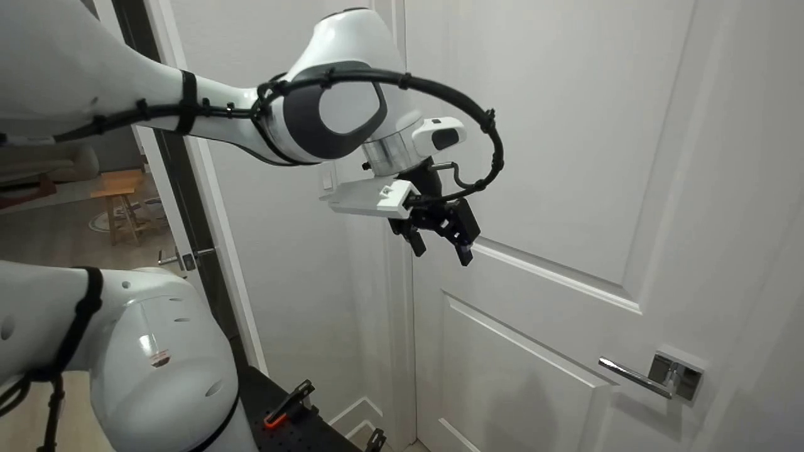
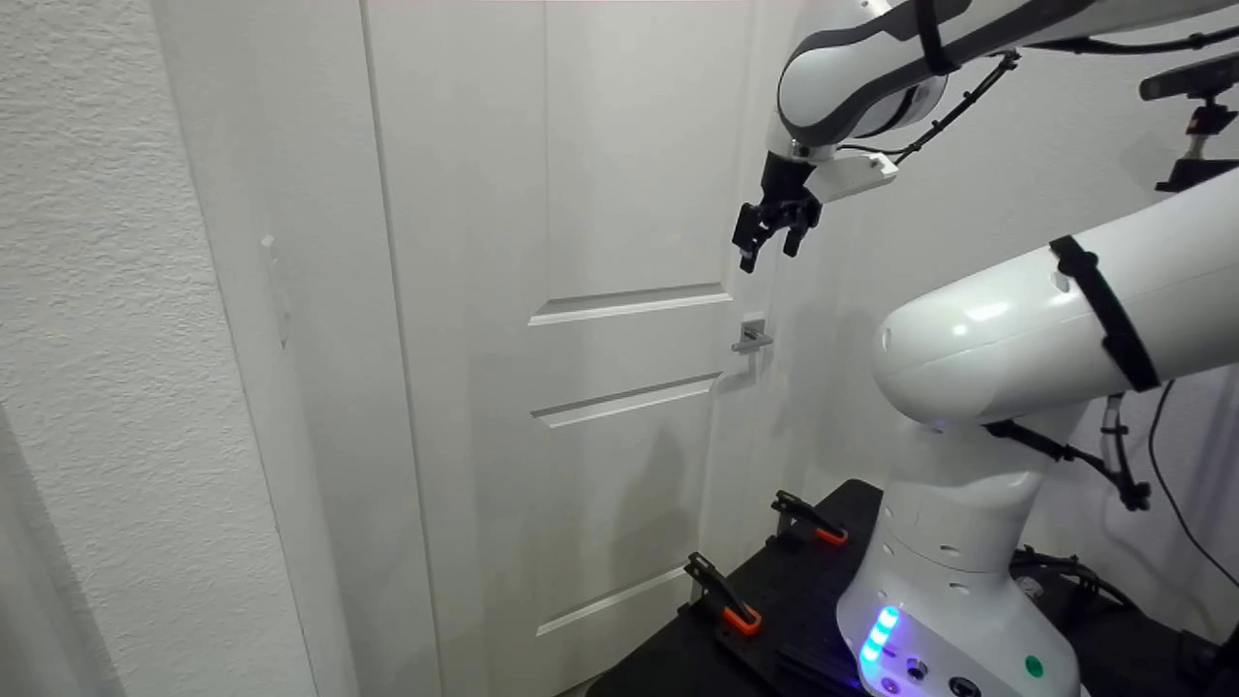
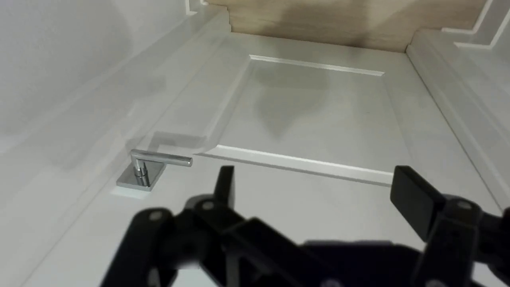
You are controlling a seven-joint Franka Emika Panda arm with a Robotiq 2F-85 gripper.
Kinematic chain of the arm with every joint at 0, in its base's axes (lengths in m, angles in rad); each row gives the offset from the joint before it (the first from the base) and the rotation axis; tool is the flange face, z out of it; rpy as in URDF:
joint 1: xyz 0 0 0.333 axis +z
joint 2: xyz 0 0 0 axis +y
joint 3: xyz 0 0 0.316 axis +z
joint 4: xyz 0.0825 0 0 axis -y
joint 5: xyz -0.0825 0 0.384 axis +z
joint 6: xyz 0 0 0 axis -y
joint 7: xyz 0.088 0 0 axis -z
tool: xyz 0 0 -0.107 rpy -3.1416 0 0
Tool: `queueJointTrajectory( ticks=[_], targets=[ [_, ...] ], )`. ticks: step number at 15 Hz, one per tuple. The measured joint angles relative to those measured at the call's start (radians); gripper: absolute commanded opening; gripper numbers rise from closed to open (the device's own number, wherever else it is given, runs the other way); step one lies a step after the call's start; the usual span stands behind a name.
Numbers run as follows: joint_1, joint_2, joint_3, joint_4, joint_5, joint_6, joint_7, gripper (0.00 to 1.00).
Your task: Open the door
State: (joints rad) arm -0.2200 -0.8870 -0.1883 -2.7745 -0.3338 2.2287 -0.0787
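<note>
The robot arm (image 2: 987, 334) has a smooth, glossy white shell of rounded form, bound with black straps (image 2: 1103, 315). A flexible black cable (image 1: 377, 75) arches across the upper centre of the frame in an exterior view. The black, angular, jointed gripper (image 1: 442, 251) hangs in front of the tall white panelled door (image 1: 553, 207). Its blocky fingers (image 3: 416, 201) stand spread wide, flat door face visible between them, well apart from the polished silver lever handle (image 3: 163, 158). A black perforated counter (image 1: 259, 389), low in both exterior views, carries black-and-orange clamps (image 2: 721, 589). A white wall (image 2: 87, 242), left side of an exterior view, has a coarse, stippled finish. Pale wood-grain flooring (image 3: 318, 24) shows at the top of the wrist view.

The door takes up the right half of the frame in an exterior view and most of the wrist view. Its surface is smooth, with moulded rectangular panels (image 2: 629, 155); it appears flush within its plain white frame (image 1: 399, 326). The lever projects from a shiny square plate (image 3: 128, 177), at lower right in an exterior view and at left in the wrist view. Soft grey shadow lies on the lower panel.

A small sticker (image 1: 159, 358) on the arm, lower left in an exterior view, bears reddish print too small to read. A round green mark (image 2: 1034, 666) and a lit blue strip (image 2: 876, 637) show at lower right in an exterior view.
</note>
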Motion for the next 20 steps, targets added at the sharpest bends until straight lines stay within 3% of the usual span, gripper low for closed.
queueJointTrajectory(
  ticks=[6, 12, 16, 20],
  targets=[
    [-0.126, 0.107, 0.089, 0.004, 0.0, 0.157, 0.281, 1.0],
    [-0.297, 0.261, 0.257, 0.035, -0.027, 0.29, 0.63, 1.0],
    [-0.391, 0.373, 0.352, 0.093, -0.111, 0.319, 0.885, 1.0],
    [-0.433, 0.498, 0.372, 0.173, -0.247, 0.319, 1.121, 1.0]
  ],
)
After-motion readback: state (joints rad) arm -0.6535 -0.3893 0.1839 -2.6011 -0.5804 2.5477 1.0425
